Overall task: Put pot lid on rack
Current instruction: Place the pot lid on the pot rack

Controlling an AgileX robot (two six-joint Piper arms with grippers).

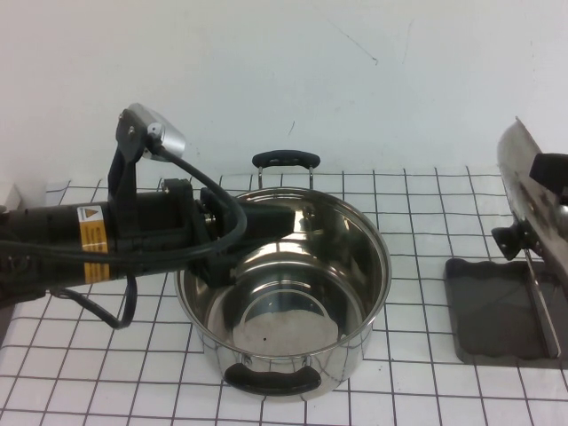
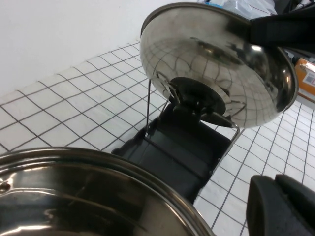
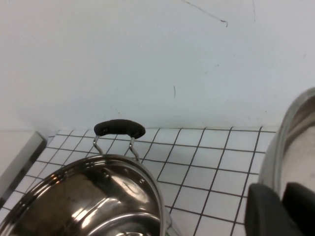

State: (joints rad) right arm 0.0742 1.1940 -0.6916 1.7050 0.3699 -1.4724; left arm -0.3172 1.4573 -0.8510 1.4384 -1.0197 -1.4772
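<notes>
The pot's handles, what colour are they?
Black, on both handles of the pot; clearest in the high view.

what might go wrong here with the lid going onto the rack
1. The pot lid stands tilted on edge against the rack's thin wire frame; if the right gripper, up at the lid, lets go before the lid seats, it could tip or roll off.
2. The left gripper is shut and held high over the pot beside the rack, so a sliding lid could strike the pot.
</notes>
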